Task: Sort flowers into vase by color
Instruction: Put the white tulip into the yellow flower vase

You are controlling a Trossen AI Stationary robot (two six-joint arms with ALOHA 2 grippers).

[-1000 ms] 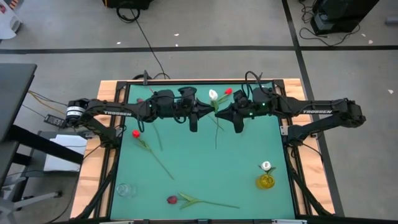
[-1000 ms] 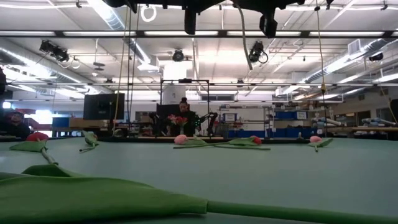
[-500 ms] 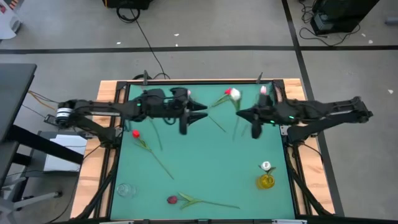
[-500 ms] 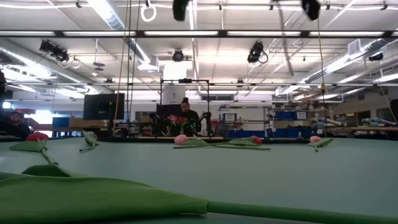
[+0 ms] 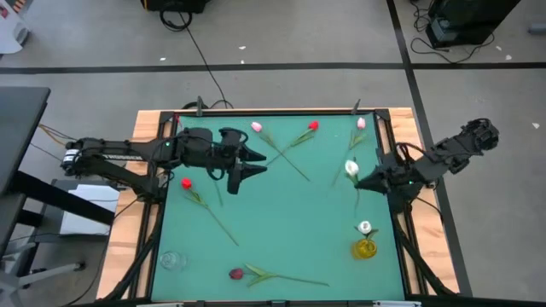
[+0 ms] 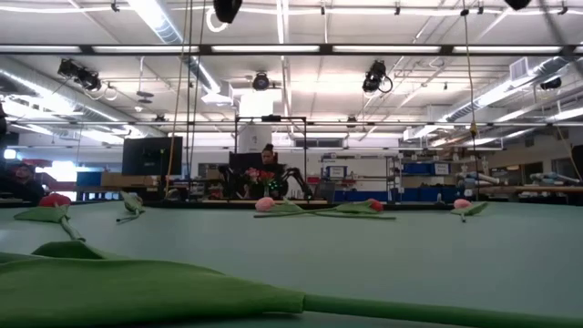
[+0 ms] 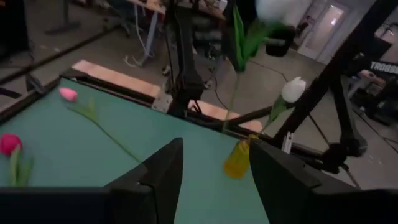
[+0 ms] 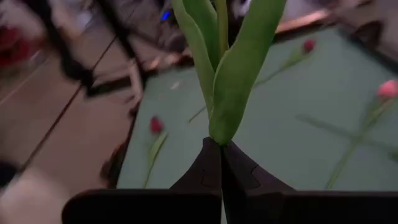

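My right gripper (image 5: 362, 181) hangs above the table's right edge, shut on a white tulip (image 5: 351, 168) with green stem and leaves (image 8: 219, 62). My left gripper (image 5: 245, 167) hovers open over the far left part of the mat, its fingers (image 7: 163, 171) apart with nothing between them. A yellow vase (image 5: 365, 248) at the near right holds one white flower (image 5: 365, 228). A clear vase (image 5: 172, 260) stands at the near left. Red (image 5: 186, 183), maroon (image 5: 236, 274), pink (image 5: 257, 127), red (image 5: 313, 126) and pink (image 5: 360, 123) tulips lie flat on the mat. My right gripper pinches the white tulip's stem and leaf base (image 8: 217, 138) between its two shut fingers (image 8: 202, 168). The tulip is lifted clear of the table. In the left wrist view its head (image 7: 277, 9) is uppermost and the thin stem (image 7: 231, 93) hangs below.
The green mat (image 5: 281, 222) sits in a wooden frame (image 5: 145, 230). A large green leaf (image 6: 137, 292) lies right in front of the low camera. A person (image 6: 270, 169) is in the room beyond the table. Open mat lies in the middle.
My left gripper has opened and let go of the white tulip, then drawn back toward the table's left edge. My right gripper, shut on the tulip, has carried it from the far middle toward the right edge and nearer.
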